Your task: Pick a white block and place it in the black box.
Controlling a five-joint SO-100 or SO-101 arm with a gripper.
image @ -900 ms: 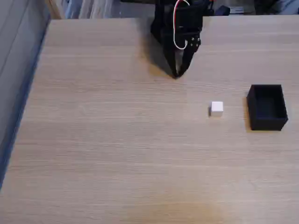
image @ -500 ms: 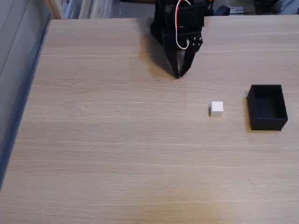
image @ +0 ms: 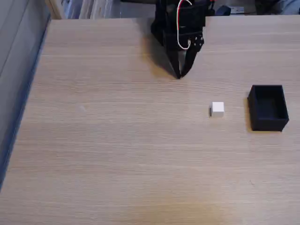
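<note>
A small white block (image: pixel 217 109) rests on the wooden table, right of centre. Just to its right stands the black box (image: pixel 268 107), open-topped, with nothing visible inside. The black arm hangs over the table's far edge, and its gripper (image: pixel 178 75) points down at the tabletop with the two fingers meeting at the tips, shut on nothing. The gripper is up and to the left of the block, well apart from it.
The light wooden table (image: pixel 117 150) runs to a blue-grey edge on the left. Cluttered items lie behind the far edge. Red and white wires (image: pixel 179 28) loop over the arm's front.
The arm has shifted very slightly; the fingertips stay at almost the same spot. Block and box have not moved.
</note>
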